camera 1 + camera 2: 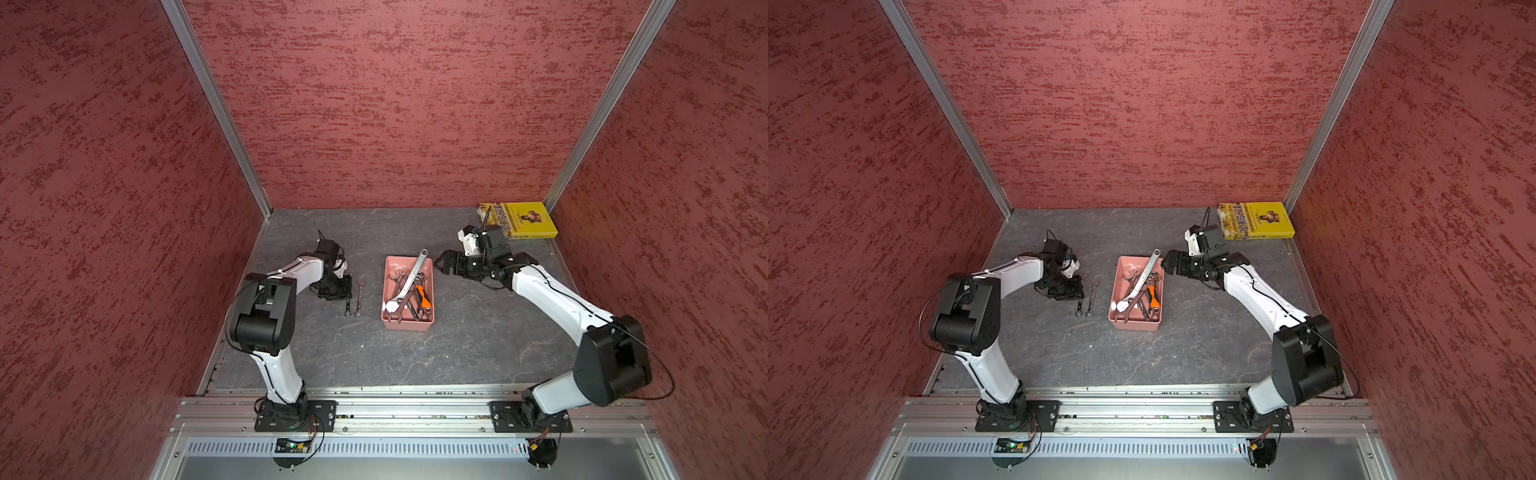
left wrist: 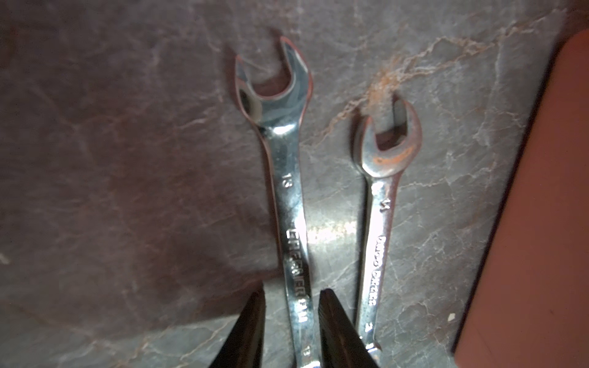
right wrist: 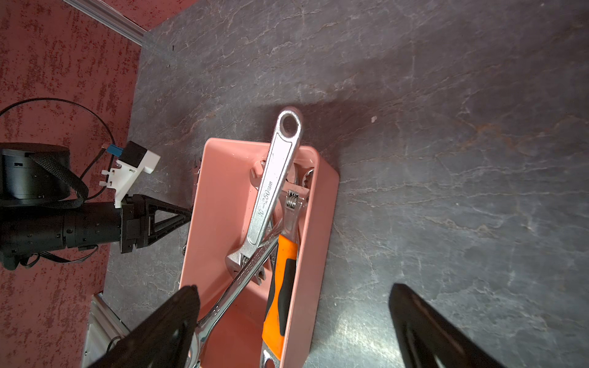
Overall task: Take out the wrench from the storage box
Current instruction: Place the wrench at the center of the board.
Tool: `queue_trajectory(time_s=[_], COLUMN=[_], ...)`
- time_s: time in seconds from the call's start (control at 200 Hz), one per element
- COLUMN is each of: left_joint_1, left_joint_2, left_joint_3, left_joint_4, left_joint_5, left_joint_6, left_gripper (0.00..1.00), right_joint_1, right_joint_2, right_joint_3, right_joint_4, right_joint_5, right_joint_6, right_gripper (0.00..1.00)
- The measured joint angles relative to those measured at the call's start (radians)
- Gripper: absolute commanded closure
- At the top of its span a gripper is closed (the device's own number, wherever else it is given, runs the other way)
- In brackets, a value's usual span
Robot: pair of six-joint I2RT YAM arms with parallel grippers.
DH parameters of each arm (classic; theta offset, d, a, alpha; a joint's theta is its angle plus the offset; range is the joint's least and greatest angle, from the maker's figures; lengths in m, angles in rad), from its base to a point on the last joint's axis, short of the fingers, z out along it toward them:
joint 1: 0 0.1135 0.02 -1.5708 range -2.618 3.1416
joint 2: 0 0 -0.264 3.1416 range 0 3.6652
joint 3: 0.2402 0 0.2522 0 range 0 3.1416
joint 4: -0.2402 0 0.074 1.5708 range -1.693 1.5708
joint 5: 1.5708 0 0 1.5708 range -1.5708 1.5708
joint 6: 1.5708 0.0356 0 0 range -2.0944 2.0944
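Note:
The salmon-pink storage box (image 1: pixel 409 326) (image 1: pixel 1136 325) sits mid-table and holds several wrenches. A long silver adjustable wrench (image 1: pixel 409 280) (image 3: pixel 271 197) leans over its far rim, next to an orange-handled one (image 3: pixel 282 286). Two slim wrenches lie side by side on the table left of the box. My left gripper (image 1: pixel 340 294) (image 2: pixel 292 290) stands open over the larger wrench (image 2: pixel 288 191), a finger on each side of its shaft with gaps showing. The smaller wrench (image 2: pixel 381 204) (image 1: pixel 360 297) lies nearer the box. My right gripper (image 1: pixel 441 264) (image 3: pixel 293 288) hovers wide open at the box's far right corner, holding nothing.
A yellow book (image 1: pixel 523 219) lies in the far right corner behind the right arm. Red textured walls close off three sides of the grey stone-patterned tabletop (image 1: pixel 478 340). The arm bases sit on the aluminium rail (image 1: pixel 395 409) at the front.

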Motion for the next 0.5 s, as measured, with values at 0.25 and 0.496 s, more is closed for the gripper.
queue_trajectory(time_s=[0.25, 0.496], left_joint_1=[-0.093, -0.335], left_joint_2=[-0.139, -0.195], left_joint_3=[0.053, 0.174], left_joint_4=[-0.068, -0.034], left_joint_5=[-0.058, -0.066], left_joint_6=[-0.045, -0.105], left_gripper=[0.44, 0.37], right_joint_1=[0.0, 0.0], right_joint_2=[-0.002, -0.029], right_joint_3=[-0.005, -0.032], right_joint_4=[0.014, 0.031], right_joint_5=[-0.004, -0.009], right_joint_6=[0.0, 0.008], right_gripper=[0.01, 0.01])
